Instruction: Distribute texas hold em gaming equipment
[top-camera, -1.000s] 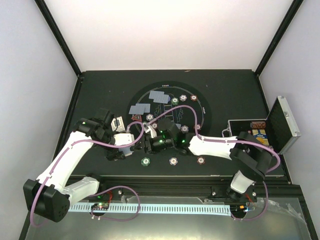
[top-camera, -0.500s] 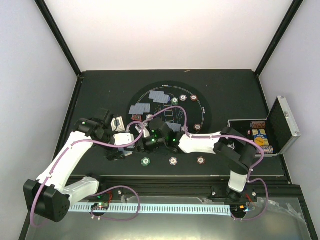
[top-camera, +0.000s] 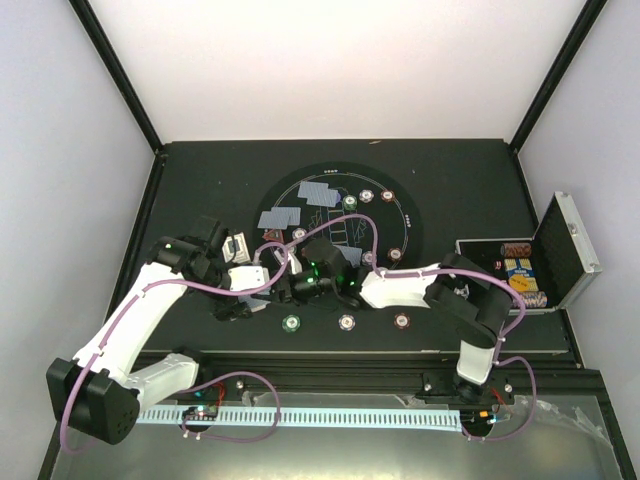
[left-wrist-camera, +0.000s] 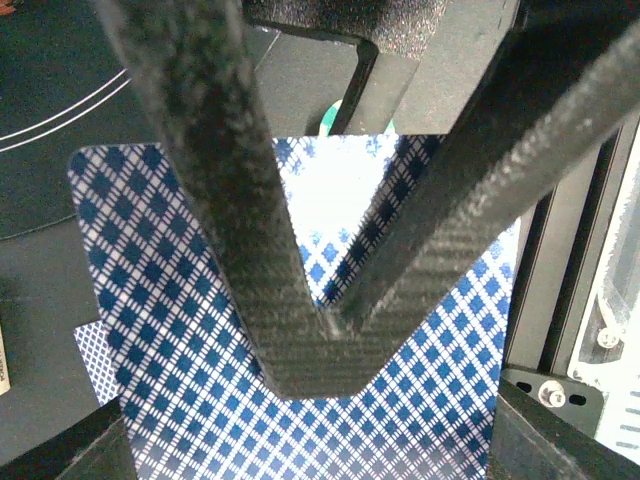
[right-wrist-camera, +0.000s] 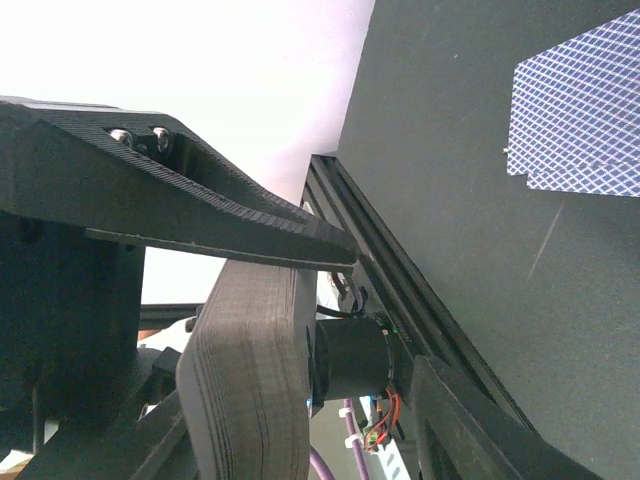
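My left gripper (left-wrist-camera: 325, 350) holds a deck of blue diamond-backed playing cards (left-wrist-camera: 200, 400), its fingers apart. In the top view it (top-camera: 248, 283) holds the cards just left of the round mat (top-camera: 400, 185). My right gripper (top-camera: 286, 287) reaches in beside it from the right, jaws open (right-wrist-camera: 380, 330) with the held deck's end between them. Dealt cards (top-camera: 320, 192) (top-camera: 279, 217) lie face down on the mat. Striped chips (top-camera: 291, 322) (top-camera: 346, 322) (top-camera: 401, 321) lie near the front edge. More chips (top-camera: 368, 196) sit on the mat.
The silver-edged black case (top-camera: 566, 250) stands open at the right, with chips and cards inside. A loose card (right-wrist-camera: 580, 110) lies on the dark table (right-wrist-camera: 450, 250) in the right wrist view. A green chip (left-wrist-camera: 330, 118) peeks from behind the held deck. The front rail (top-camera: 350, 375) is near.
My right arm has shifted a little, its gripper still beside the left gripper, and its jaws have narrowed. The left arm and its cards have stayed put.
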